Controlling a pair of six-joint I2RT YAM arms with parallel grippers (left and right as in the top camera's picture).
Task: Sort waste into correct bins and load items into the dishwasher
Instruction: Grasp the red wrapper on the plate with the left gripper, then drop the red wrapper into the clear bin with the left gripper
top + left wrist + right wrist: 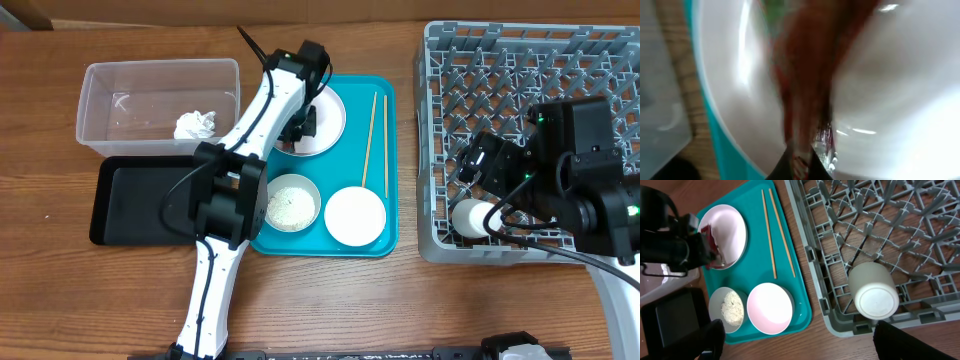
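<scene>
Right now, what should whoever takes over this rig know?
Left hand pinches the red wrapper over the plate; view blurred. Right hand open above the rack.
Done: tissue in the clear tub; cup lying in the rack.
To do: bin the red wrapper and rice; rack the plate, rice bowl, empty bowl and chopsticks, all on the teal tray. Black tray sits before the tub.

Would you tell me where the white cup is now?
Overhead, the cup sits in the bottom-left corner of the grey dish rack, right of the teal tray.
</scene>
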